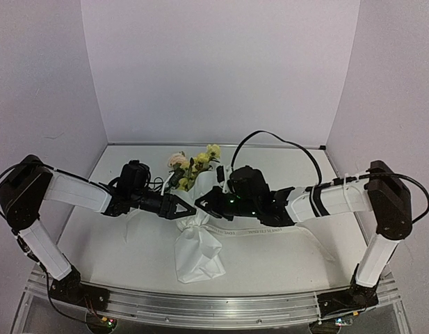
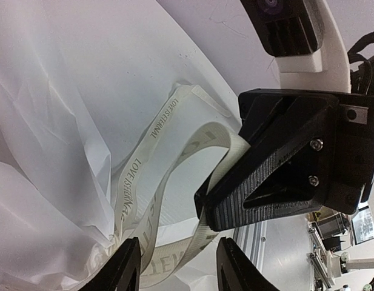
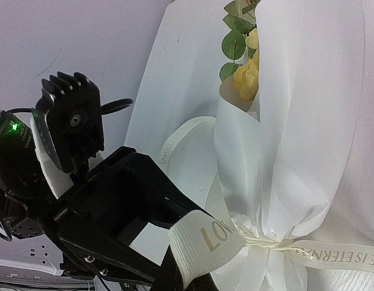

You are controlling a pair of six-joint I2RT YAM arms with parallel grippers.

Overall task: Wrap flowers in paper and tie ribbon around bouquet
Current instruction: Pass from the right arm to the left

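My R jaws pinch ribbon (image 2: 159,124) beside bouquet (image 1: 197,243) waist; L jaws half-wide round it. I'd clamp, then pull evenly.

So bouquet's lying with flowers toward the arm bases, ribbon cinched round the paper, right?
No: the top view shows the bouquet lying with its flowers pointing the other way, toward the back wall. The ribbon is cinched round the paper, as you say.
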